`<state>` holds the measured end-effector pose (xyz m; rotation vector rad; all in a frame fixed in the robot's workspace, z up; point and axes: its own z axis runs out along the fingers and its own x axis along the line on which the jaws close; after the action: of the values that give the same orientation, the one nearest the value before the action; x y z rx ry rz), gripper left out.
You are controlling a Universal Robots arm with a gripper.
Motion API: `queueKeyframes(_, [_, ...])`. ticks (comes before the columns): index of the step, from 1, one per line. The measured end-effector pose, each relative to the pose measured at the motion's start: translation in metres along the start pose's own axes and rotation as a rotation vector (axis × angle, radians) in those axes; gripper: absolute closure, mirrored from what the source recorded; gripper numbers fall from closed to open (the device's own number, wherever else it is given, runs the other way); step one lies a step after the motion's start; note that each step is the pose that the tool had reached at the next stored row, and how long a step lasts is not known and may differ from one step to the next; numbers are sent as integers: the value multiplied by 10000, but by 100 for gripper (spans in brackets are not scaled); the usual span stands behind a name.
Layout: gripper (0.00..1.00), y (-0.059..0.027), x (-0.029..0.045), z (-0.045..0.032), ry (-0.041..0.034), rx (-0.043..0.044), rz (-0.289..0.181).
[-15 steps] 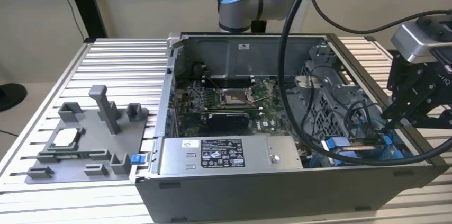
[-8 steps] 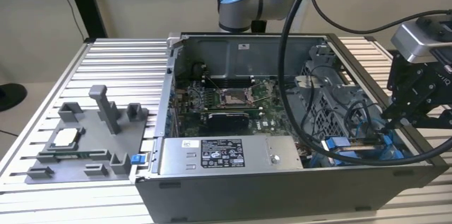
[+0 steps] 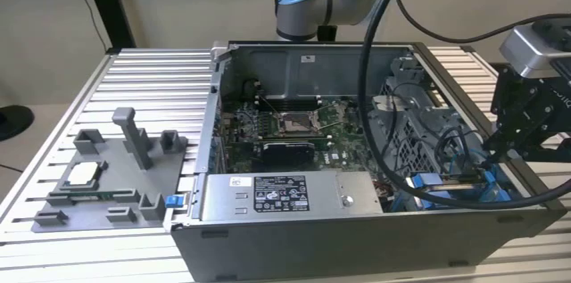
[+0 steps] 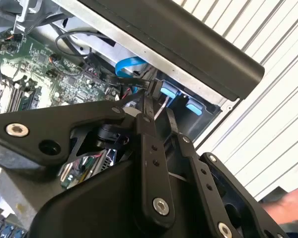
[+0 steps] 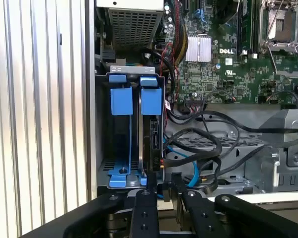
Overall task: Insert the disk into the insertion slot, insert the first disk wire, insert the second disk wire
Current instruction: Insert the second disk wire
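Exterior view, left to right: a grey parts fixture (image 3: pixel 107 182) lies at lower left on a slatted metal table (image 3: pixel 160 75). An open computer case (image 3: pixel 357 236) sits at centre with its motherboard (image 3: pixel 295 129) exposed. At lower right is the insertion slot (image 3: pixel 499 193) with blue rails, and the black gripper (image 3: pixel 495 152) hangs just above. First wrist view shows the disk (image 5: pixel 152 141) standing on edge inside that slot. I cannot tell whether the claw is clenched or released

Disk (image 5: pixel 152 141) largely hidden in insertion slot (image 5: pixel 120 75)
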<state>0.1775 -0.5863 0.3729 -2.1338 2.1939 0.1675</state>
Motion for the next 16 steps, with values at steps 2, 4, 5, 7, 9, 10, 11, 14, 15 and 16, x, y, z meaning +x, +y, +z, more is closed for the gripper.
queueKeyframes(2, [100,-50,3,0,-2,-170,22])
queueKeyframes(4, [100,-103,6,1,-5,-341,45])
queueKeyframes(5, [100,-128,8,1,-6,-420,56])
queueKeyframes(7, [100,-178,9,4,-8,-587,77])
queueKeyframes(9, [100,-231,8,3,-5,-755,100])
queueKeyframes(10, [100,-258,8,3,-4,-844,113])
queueKeyframes(11, [100,-268,8,3,-3,-883,118])
queueKeyframes(14, [100,-270,7,2,-1,-894,120])
queueKeyframes(15, [100,-271,8,2,-1,-895,120])
queueKeyframes(16, [100,-272,8,3,-2,-895,119])
